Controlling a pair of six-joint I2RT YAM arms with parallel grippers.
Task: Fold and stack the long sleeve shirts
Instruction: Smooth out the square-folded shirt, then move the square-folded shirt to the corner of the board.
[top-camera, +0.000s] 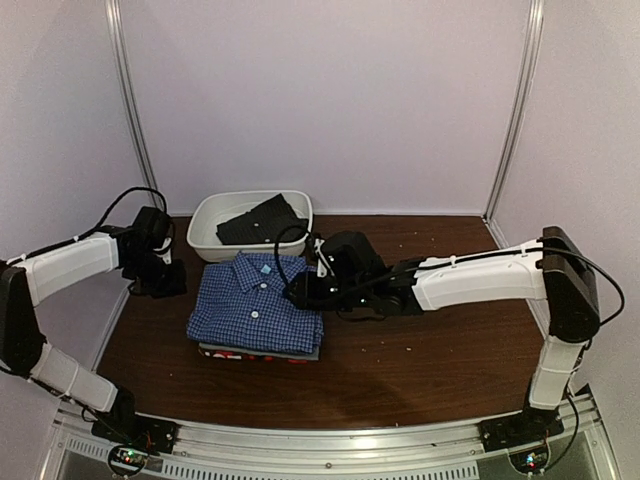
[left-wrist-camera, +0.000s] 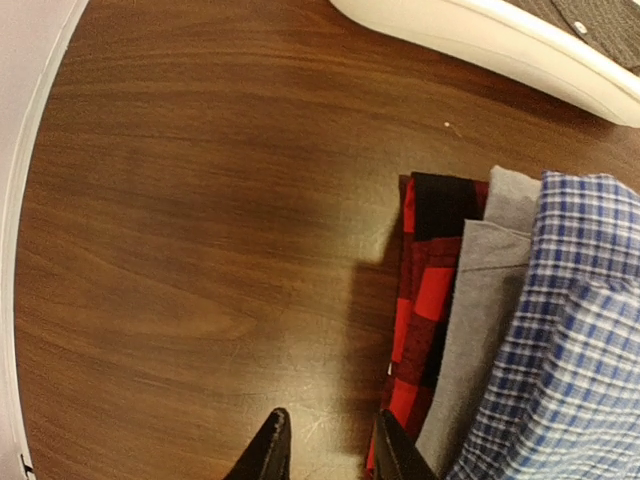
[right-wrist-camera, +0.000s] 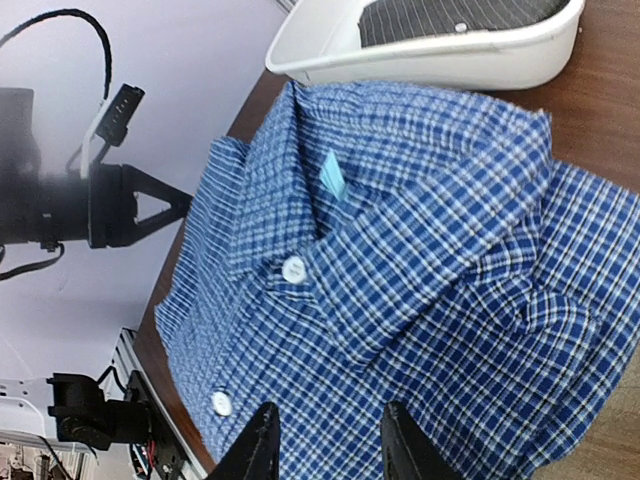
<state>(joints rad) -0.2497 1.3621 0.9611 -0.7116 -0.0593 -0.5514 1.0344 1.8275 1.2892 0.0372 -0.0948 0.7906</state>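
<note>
You have most of the job done, by the look of it. The blue check shirt (top-camera: 258, 300) lies folded, collar and buttons up, on top of the pile on the left part of the surface (top-camera: 400, 350). In the left wrist view a grey shirt (left-wrist-camera: 480, 330) and a red-and-black shirt (left-wrist-camera: 425, 300) show under it, their edges stepped out a little rather than flush. One dark shirt (top-camera: 262, 220) lies loosely in the white basin (top-camera: 205, 235) just behind the pile, not yet folded; that looks like your remaining piece.

Your left hand (left-wrist-camera: 325, 445) sits low beside the pile's left edge, fingers apart and holding nothing. Your right hand (right-wrist-camera: 325, 440) hovers at the right side of the blue check shirt, fingers apart too, gripping no cloth
</note>
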